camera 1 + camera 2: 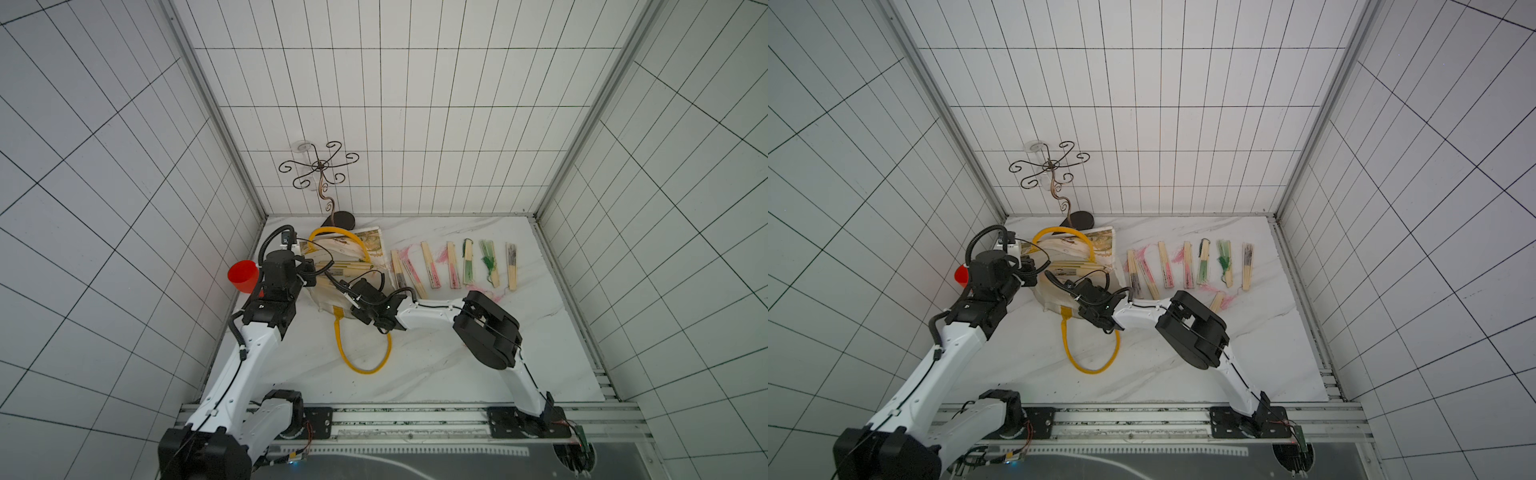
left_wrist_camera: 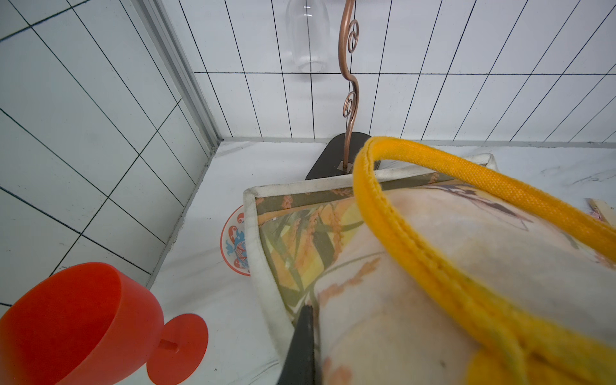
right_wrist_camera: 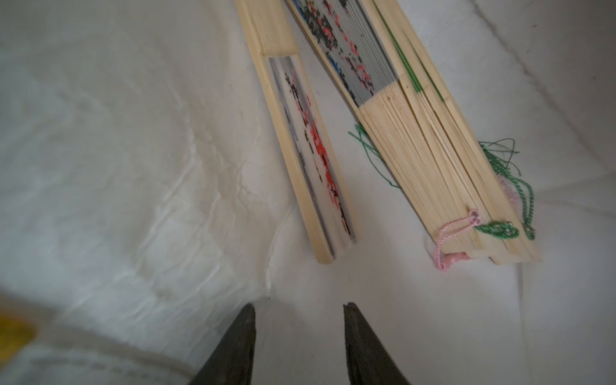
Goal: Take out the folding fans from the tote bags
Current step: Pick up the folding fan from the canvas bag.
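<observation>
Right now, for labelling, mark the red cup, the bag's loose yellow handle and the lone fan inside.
red cup [image 1: 242, 277]: a top view, bowl wall.
yellow handle [image 1: 365, 371]: a top view, loop bottom.
lone fan [image 3: 308, 150]: right wrist view, paper.

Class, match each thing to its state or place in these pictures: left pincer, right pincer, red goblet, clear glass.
1 left pincer
2 right pincer
3 red goblet
4 clear glass

A hangs from the rack
B open, empty, inside the tote bag
C beside the wall on the left
D shut on the tote bag's cloth

Pairs: 1-D, 2-B, 3-C, 4-A
</observation>
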Available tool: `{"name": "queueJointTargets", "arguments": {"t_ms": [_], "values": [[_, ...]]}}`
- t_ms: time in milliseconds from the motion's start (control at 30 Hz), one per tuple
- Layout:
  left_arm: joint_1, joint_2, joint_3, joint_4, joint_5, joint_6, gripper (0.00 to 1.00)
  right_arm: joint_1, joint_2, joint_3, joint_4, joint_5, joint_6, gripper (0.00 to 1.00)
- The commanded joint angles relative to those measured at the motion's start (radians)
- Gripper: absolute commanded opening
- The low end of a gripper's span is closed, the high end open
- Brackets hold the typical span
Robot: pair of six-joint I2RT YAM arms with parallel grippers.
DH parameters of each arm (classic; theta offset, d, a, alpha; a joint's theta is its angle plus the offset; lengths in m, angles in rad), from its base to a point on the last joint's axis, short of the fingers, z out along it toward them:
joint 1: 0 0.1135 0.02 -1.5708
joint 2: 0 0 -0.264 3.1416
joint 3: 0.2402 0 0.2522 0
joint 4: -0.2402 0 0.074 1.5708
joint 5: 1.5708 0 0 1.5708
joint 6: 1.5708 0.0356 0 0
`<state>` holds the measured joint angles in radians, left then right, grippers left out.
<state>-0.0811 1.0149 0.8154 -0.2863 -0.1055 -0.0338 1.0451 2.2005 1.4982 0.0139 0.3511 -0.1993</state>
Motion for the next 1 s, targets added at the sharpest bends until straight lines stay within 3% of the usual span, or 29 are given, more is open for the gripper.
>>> {"name": "queueJointTargets", "arguments": {"t_ms": [0, 400, 600, 967], "values": [[0.004, -0.015, 0.031, 0.058, 0.036, -0.007, 0.0, -0.008, 0.041, 0.111, 0.034, 0.02, -0.063, 0.46], [0.005, 0.003, 0.039, 0.053, 0.116, -0.017, 0.0, -0.013, 0.162, 0.186, 0.176, 0.189, -0.218, 0.46], [0.004, 0.008, 0.042, 0.049, 0.133, -0.018, 0.0, -0.033, 0.209, 0.236, 0.244, 0.254, -0.279, 0.39], [0.005, 0.021, 0.047, 0.045, 0.138, -0.017, 0.0, -0.043, 0.183, 0.211, 0.24, 0.105, -0.343, 0.37]]}}
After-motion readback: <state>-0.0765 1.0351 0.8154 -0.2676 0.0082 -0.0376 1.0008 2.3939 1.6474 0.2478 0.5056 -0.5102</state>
